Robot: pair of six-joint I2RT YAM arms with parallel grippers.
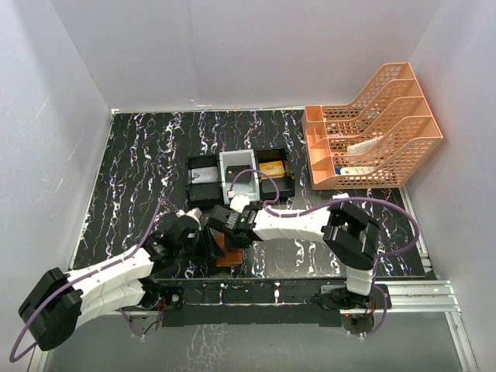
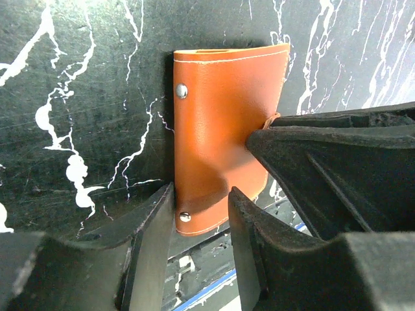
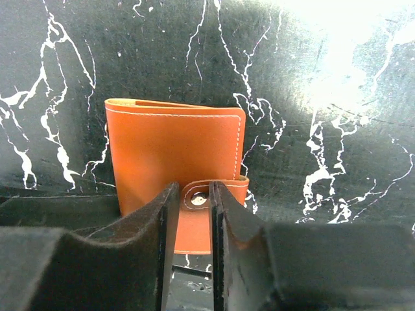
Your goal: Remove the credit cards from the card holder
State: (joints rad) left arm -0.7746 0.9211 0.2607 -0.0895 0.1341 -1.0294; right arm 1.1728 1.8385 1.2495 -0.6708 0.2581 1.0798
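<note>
Left gripper [image 2: 201, 195] closing on card holder [image 2: 227, 110] at 6 o'clock; right gripper [image 3: 194, 192] near-closed on clasp tab [image 3: 235, 188], hold unclear. Risk: unsnapping tug frees holder.

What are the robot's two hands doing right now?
Left gripper: closing on the card holder.
Right gripper: jaws narrow around the clasp tab; grip cannot be told.
</note>
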